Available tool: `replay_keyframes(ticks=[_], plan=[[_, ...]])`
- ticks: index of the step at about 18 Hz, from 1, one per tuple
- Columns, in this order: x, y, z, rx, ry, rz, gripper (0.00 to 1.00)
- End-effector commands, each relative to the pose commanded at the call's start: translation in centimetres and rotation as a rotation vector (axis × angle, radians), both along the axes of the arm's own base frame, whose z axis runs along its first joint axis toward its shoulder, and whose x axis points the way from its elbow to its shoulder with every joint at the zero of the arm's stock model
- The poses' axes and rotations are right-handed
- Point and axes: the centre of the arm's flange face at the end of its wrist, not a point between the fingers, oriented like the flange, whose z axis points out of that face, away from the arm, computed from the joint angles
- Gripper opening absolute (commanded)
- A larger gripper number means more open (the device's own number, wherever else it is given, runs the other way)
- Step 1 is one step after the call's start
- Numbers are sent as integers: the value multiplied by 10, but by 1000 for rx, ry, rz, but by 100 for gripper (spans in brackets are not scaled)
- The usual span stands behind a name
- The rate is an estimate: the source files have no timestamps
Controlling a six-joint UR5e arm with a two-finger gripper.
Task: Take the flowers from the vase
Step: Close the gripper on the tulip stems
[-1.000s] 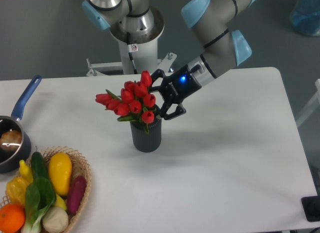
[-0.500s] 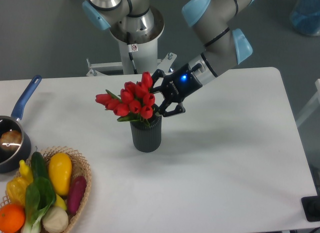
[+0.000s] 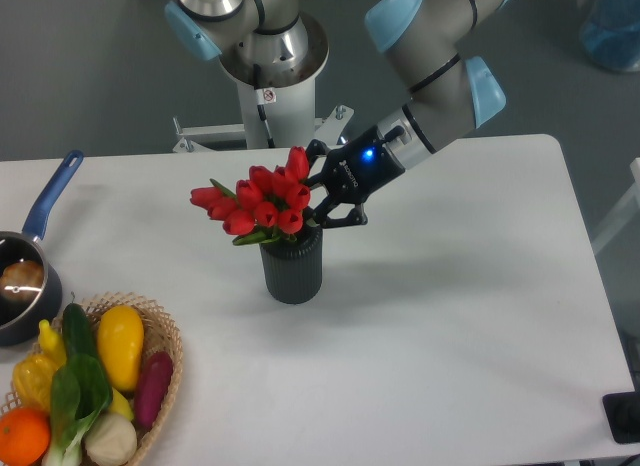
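1. I saw one white desk (image 3: pixel 450 316) filling most of the frame, with the robot's grey and pale blue arm (image 3: pixel 440 56) reaching down from the upper middle.
2. The vase (image 3: pixel 292 271), a small dark grey ribbed cylinder, stood upright a little left of the frame's centre.
3. The flowers (image 3: pixel 258 203), a bunch of red tulip buds with green leaves, sat at the vase's mouth and leaned toward the left of the frame; their stems were hidden behind the buds and the rim.
4. The gripper (image 3: pixel 318 189), black with a blue light on its body, came in from the right at a slant and met the right side of the bunch just above the vase.
5. Its jaws stood on either side of the rightmost buds and looked closed on the bunch, though the buds hid the contact itself.
6. At the left edge I saw a dark pot (image 3: pixel 20 286) with a blue handle.
7. In the lower left corner a wicker basket (image 3: pixel 165 331) held vegetables and fruit, among them a yellow one, an orange one and a green leafy one.
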Motion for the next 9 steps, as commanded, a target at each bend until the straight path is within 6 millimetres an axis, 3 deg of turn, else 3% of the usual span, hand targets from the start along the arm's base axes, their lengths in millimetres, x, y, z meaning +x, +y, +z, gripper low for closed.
replay_keyframes(ticks=[9], plan=[[-5,-2,21,7,18,27,40]])
